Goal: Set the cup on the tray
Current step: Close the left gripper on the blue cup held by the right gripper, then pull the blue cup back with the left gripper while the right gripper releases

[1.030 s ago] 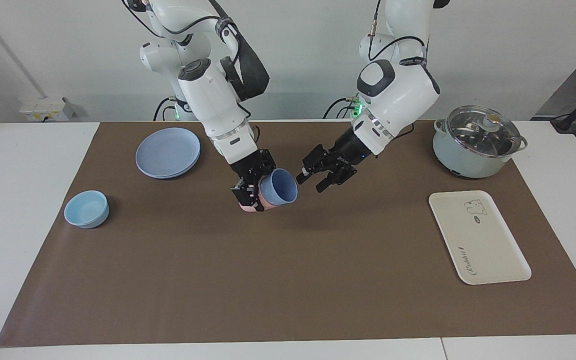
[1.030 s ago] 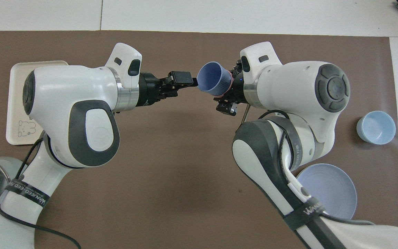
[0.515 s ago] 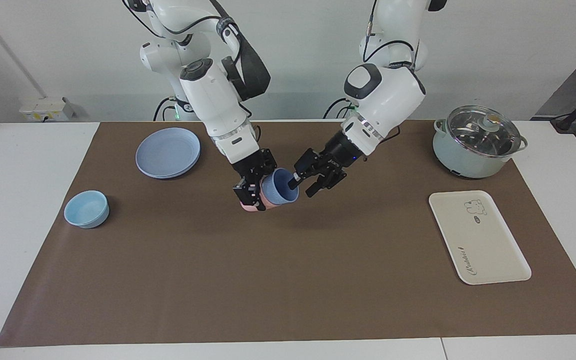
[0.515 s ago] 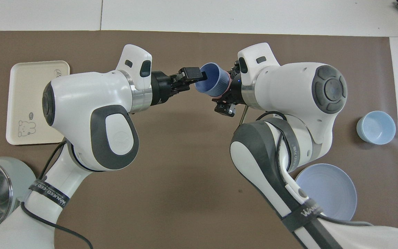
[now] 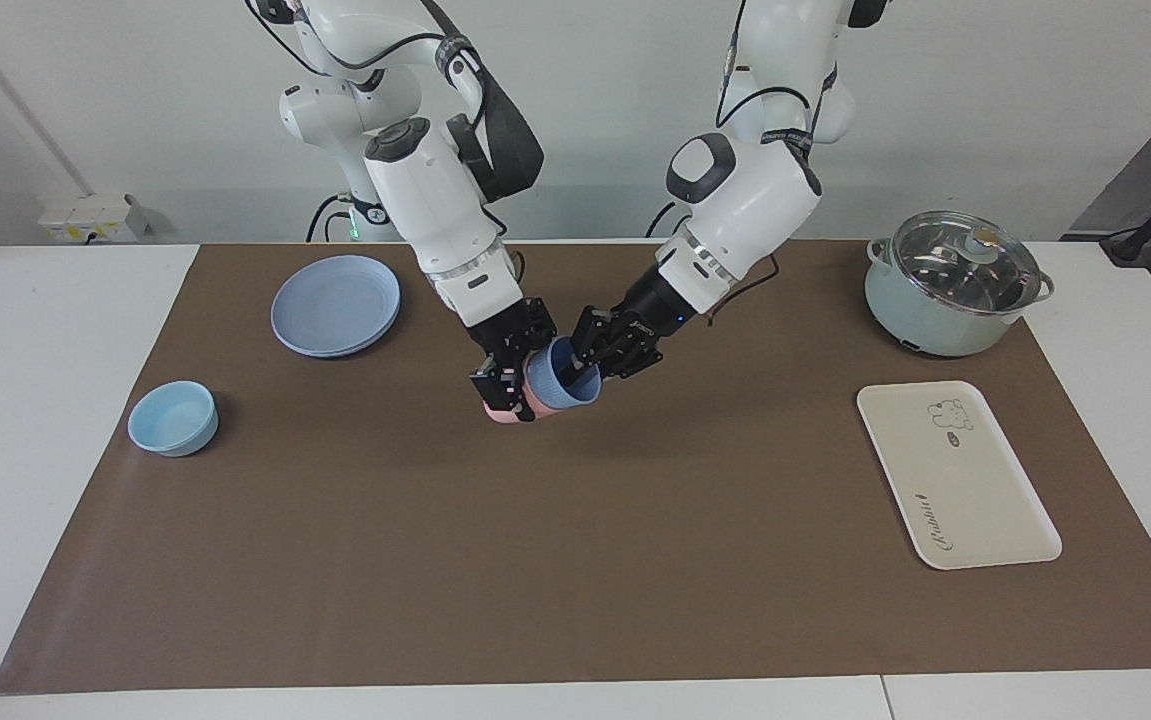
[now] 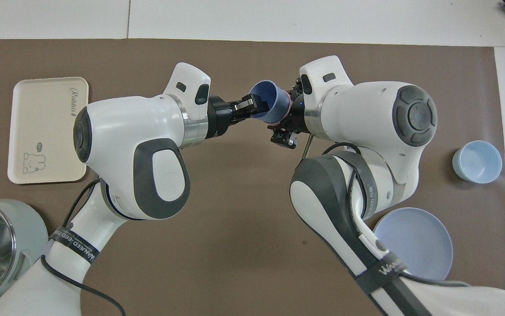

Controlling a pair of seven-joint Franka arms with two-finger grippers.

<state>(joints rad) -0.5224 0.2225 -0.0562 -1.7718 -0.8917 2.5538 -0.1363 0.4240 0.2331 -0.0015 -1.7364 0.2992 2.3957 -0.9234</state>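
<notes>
Fingers [image 6: 252, 103] of the left gripper [image 5: 593, 358] are closing on the rim wall of the small periwinkle-blue tapered plastic cup [image 5: 563, 387], one inside its mouth, while the right gripper [image 5: 501, 378] is clamped on the salmon-pink plastic tumbler [image 5: 507, 411] in which it nests, tilted, above the middle of the counter. Light, stiff and finely ribbed, the cup probably suits this rim pinch, though it may stick in the pink one. Well away, toward the left arm's end, lies the cream-white rectangular plastic tray [image 5: 955, 480].

The scene is being lit brightly and evenly from above. Soft, faint shadows are being cast on the brown mat [image 5: 575, 560] beneath the arms. Glare is being thrown off the pot's glass lid [image 5: 960, 262]. Both views are being rendered sharply throughout.
</notes>
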